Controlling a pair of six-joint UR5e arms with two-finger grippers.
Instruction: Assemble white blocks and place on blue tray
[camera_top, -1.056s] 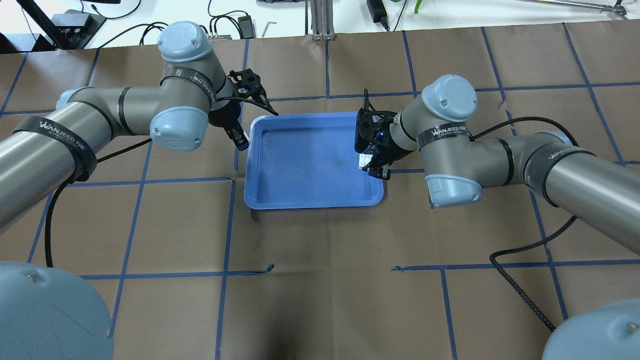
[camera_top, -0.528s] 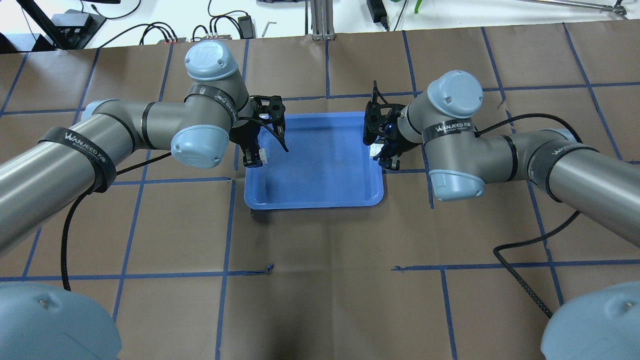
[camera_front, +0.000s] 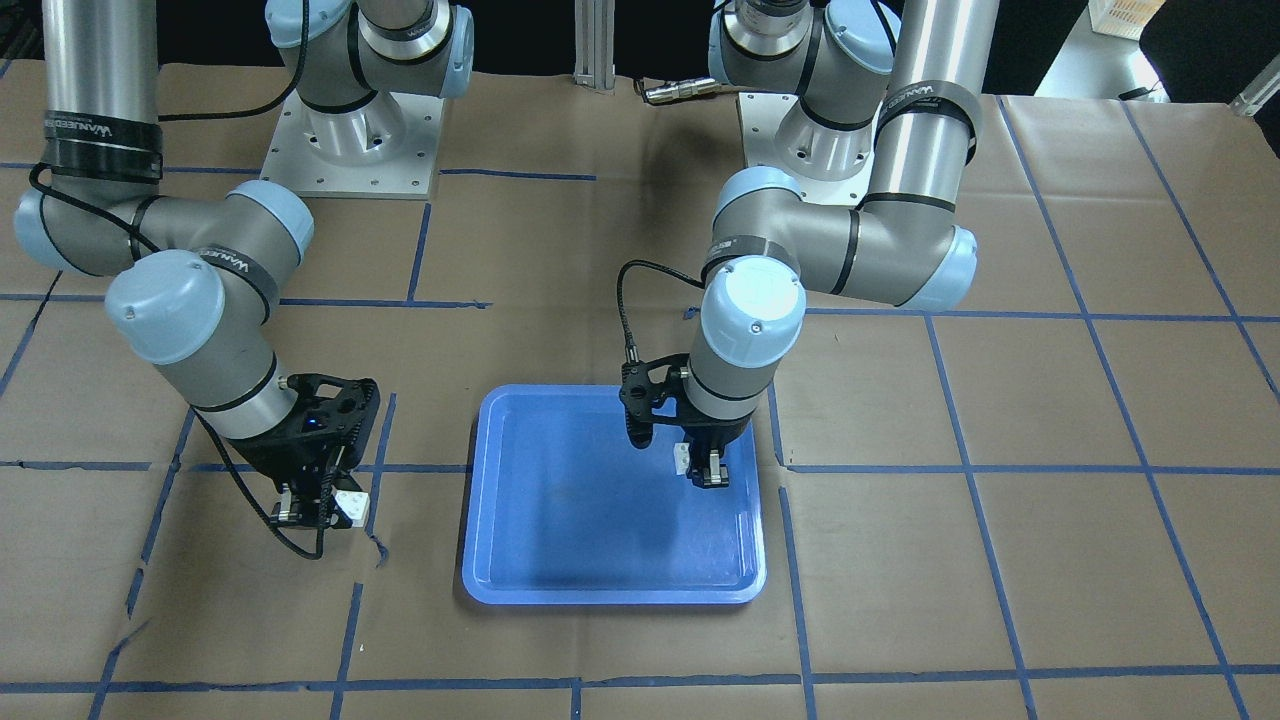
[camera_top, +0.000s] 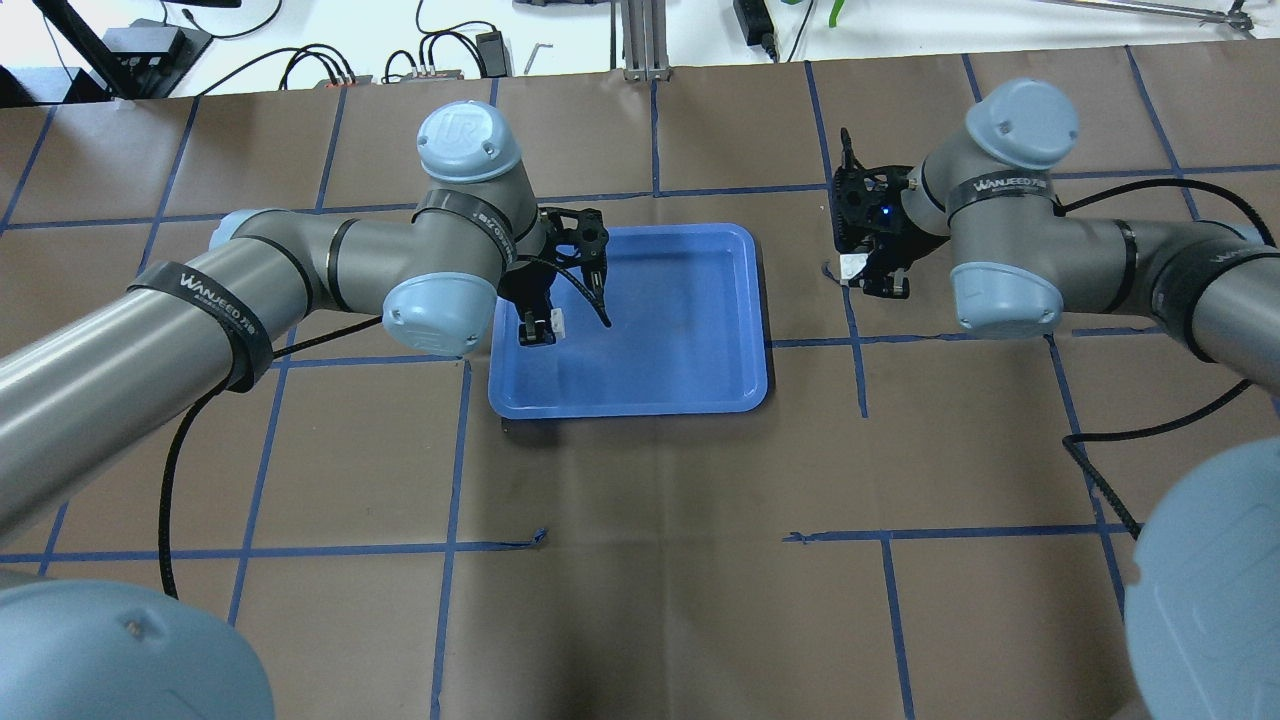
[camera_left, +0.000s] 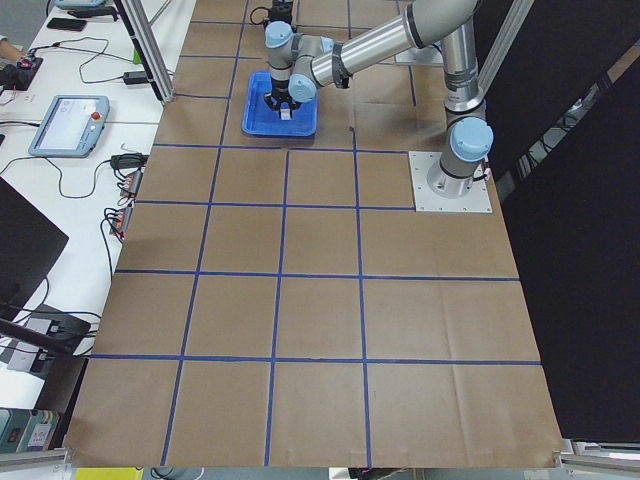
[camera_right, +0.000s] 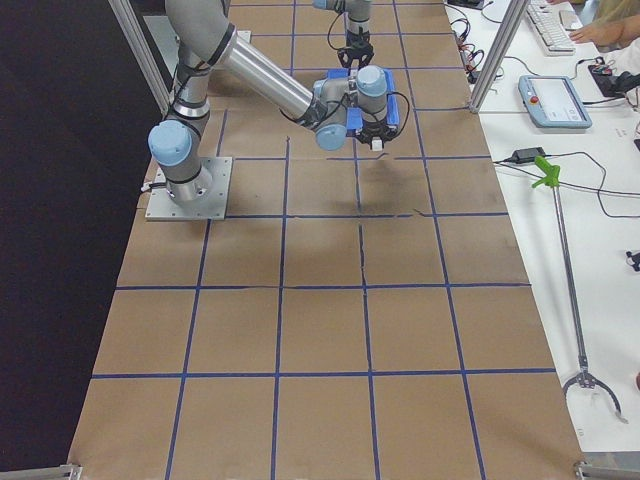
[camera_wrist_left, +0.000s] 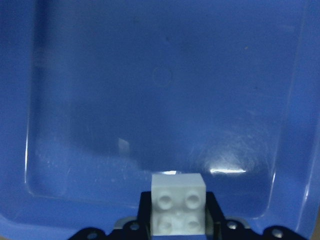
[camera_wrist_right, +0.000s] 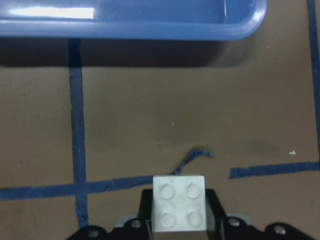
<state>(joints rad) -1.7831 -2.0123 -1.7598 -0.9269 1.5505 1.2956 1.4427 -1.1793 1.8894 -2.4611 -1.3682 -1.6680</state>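
Two white blocks (camera_front: 681, 458), front view: one is pinched in the left claw (camera_front: 702, 470) above the blue tray (camera_front: 480, 520); the other is in the right claw (camera_front: 318, 510) over bare bench (camera_front: 600, 650). They are well apart and not yet joined.
Overhead view: left claw hangs over the tray, just inside one short rim; right claw is outside the opposite rim.
Left wrist view: claw closed on its block, studs facing the camera; nothing lies on the tray floor.
Right wrist view: claw closed on its block, studs showing; tray rim ahead, tape lines (camera_wrist_right: 76, 125) below.
Why held: likely lifted for mating, then set on the tray.
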